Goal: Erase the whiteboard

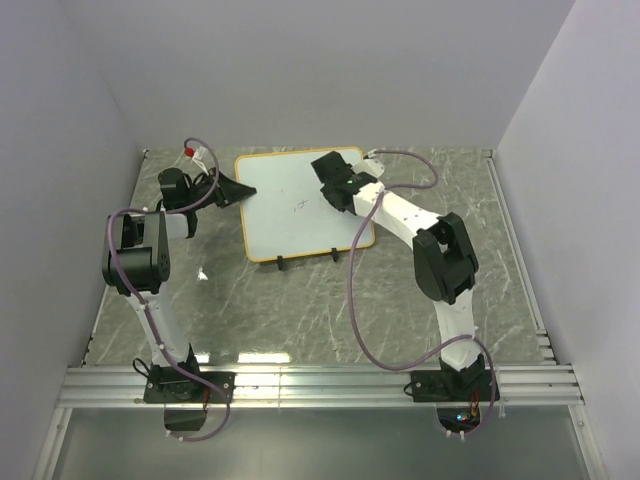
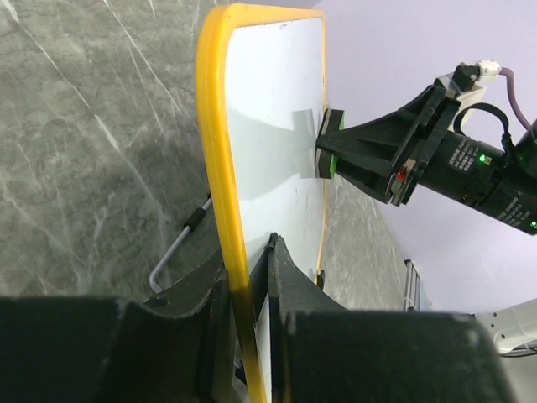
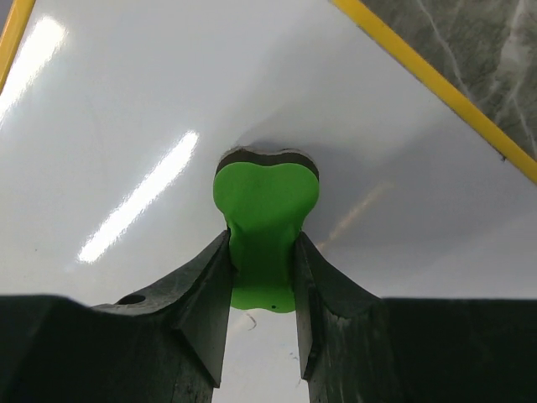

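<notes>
The whiteboard [image 1: 290, 210], white with an orange-yellow frame, lies at the table's back middle, with faint black marks [image 1: 298, 207] at its centre. My left gripper [image 1: 243, 191] is shut on the board's left edge; in the left wrist view the yellow frame [image 2: 220, 168] runs between my jaws [image 2: 252, 277]. My right gripper [image 1: 328, 170] is shut on a green eraser [image 3: 263, 227] and presses its dark felt face on the board's upper right part. The eraser also shows in the left wrist view [image 2: 329, 151]. Small black traces remain near the eraser's tail [image 3: 250, 323].
A red-tipped cable fitting sits at the back left on my left arm. A bent metal stand wire [image 2: 172, 252] sticks out under the board. Two small black feet [image 1: 283, 264] sit at the board's near edge. Grey walls close in left, right and behind.
</notes>
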Controlling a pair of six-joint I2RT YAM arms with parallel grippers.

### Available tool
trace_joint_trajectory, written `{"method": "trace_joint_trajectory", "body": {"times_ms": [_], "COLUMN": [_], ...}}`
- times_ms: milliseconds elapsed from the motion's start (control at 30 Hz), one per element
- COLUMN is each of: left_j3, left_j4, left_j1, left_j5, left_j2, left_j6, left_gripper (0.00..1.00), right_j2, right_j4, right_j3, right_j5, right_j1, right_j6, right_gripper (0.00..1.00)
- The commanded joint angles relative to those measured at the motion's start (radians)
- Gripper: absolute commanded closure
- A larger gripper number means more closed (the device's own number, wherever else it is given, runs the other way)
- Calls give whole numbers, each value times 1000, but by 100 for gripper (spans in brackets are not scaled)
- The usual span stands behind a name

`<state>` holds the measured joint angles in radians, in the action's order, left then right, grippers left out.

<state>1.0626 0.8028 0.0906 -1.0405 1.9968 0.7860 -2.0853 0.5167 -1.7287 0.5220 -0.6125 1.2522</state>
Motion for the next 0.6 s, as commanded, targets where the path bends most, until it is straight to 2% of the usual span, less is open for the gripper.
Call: {"method": "trace_joint_trajectory", "body": {"times_ms": [0, 300, 567], "left_j3": [-10, -6, 0], "left_j4": [-57, -71, -94], "left_j1": [-17, -19, -26], "left_j5": [92, 99, 102], "left_j2": [25, 26, 25], "left_j6": [-208, -215, -229], "left_gripper": [100, 100, 100], "right_j2": [-128, -219, -237], "right_j4": [77, 118, 135], "right_j3": [-23, -178, -200], "right_j5": [-37, -102, -93], "right_j1": [-62, -194, -207], "right_j6": [19, 91, 81], "right_gripper": [100, 100, 100]}}
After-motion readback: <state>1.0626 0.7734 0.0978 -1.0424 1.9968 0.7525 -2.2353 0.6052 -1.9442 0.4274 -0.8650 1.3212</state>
